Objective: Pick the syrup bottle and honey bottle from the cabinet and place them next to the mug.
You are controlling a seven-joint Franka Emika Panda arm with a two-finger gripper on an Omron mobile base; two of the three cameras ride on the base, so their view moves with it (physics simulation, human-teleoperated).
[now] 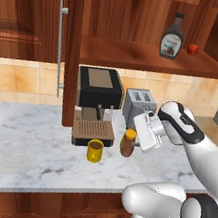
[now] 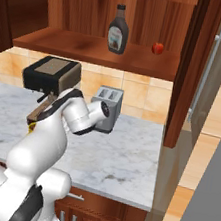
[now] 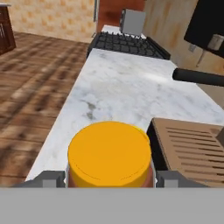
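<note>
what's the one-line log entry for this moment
gripper: around honey bottle on counter | right of mug | syrup bottle: on cabinet shelf

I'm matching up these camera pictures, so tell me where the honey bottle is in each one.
Left base view: honey bottle stands on the counter at centre, right of the mug, at the gripper.
Right base view: not seen; the arm covers that spot.
Hand view: its orange top fills the bottom centre, between the jaws.
Shared landmark: coffee machine, drip tray.
</note>
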